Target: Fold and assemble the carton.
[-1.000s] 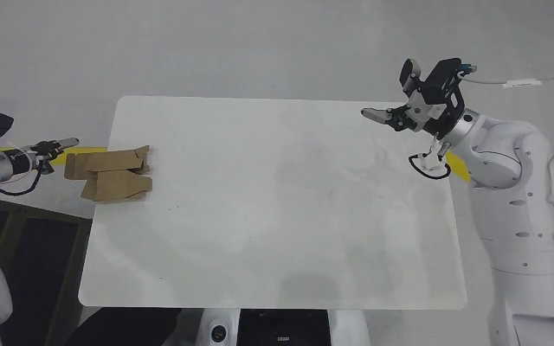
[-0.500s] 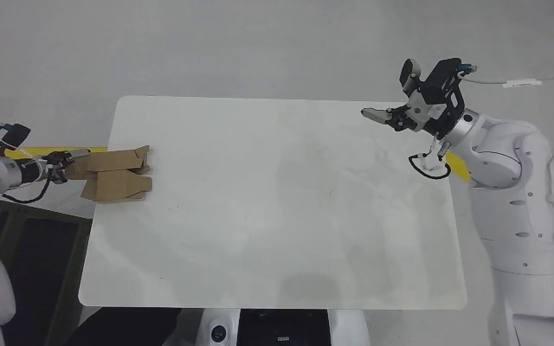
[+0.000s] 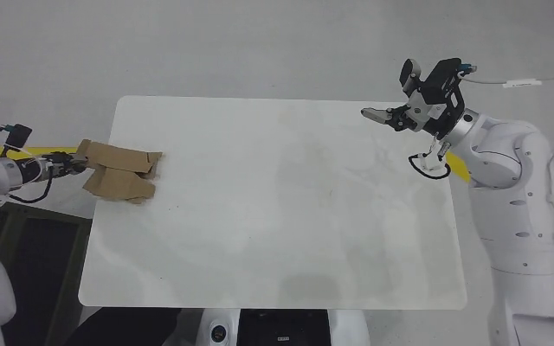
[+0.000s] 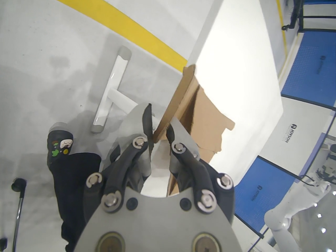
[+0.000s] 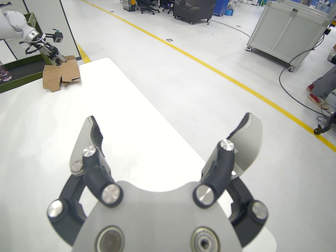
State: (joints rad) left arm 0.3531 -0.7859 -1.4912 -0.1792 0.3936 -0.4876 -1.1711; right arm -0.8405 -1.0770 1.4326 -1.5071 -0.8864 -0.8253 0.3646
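The carton [image 3: 121, 170] lies flattened at the left edge of the table [image 3: 286, 216], with its outer end overhanging. The left gripper [image 4: 158, 132] pinches that end edge-on, jaws nearly closed. The carton's long axis runs from these jaws inward; it appears slightly tilted. The right gripper [image 5: 170, 129] is wide open, empty, and well apart at the opposite edge.

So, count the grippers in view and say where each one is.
2. The left gripper is at the left edge of the table, shut on the carton. The right gripper hangs open above the table's far right corner.
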